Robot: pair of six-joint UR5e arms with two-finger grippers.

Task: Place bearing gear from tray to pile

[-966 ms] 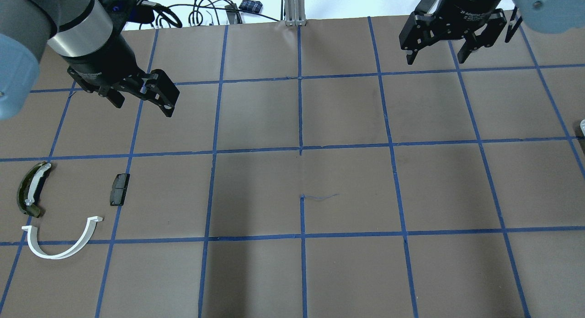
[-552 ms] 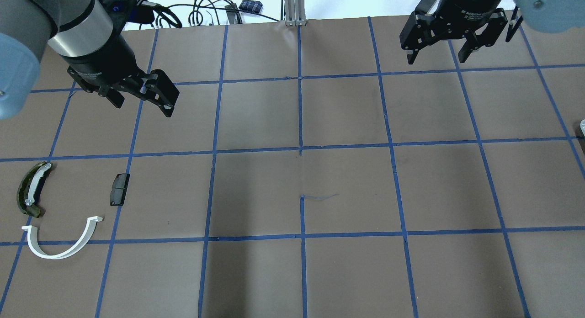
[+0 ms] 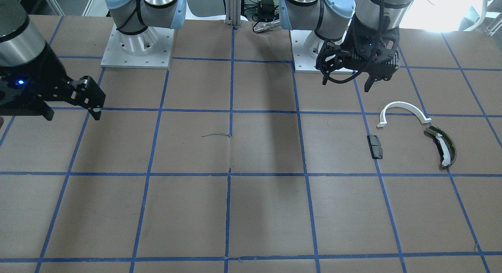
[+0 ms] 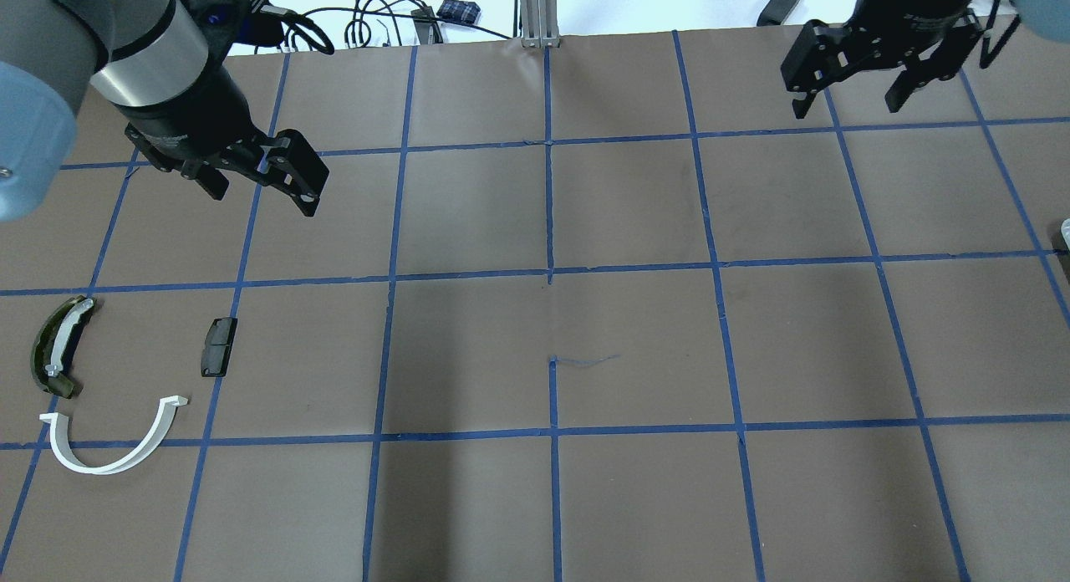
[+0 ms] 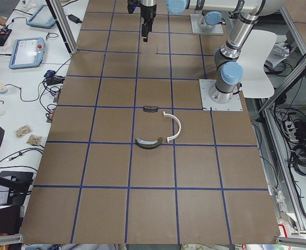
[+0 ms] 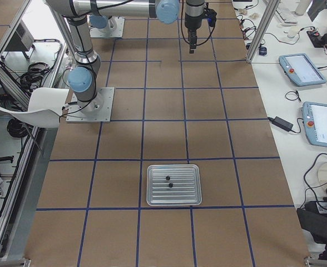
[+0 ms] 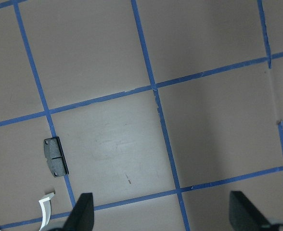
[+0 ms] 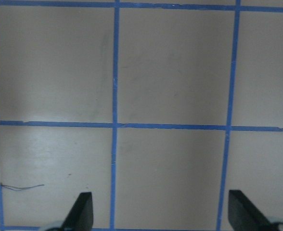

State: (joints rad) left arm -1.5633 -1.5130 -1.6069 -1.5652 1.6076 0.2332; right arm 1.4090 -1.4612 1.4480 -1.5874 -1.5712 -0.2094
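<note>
Both grippers gape empty: the right gripper (image 4: pixel 844 105) and the left gripper (image 4: pixel 263 196) hang well apart from the tray (image 6: pixel 186 192). On the tray lie two small dark parts (image 6: pixel 165 178); which is the bearing gear is too small to tell. The pile (image 4: pixel 219 346) lies far from the tray. I'd bring the right gripper above the tray, centre one part between its fingers, then lower straight.

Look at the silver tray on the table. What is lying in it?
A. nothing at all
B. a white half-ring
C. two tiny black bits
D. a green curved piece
C: the exterior right view shows two tiny black bits lying near the middle of the tray. The white half-ring and the green curved piece lie on the brown table paper, not in the tray.
</note>
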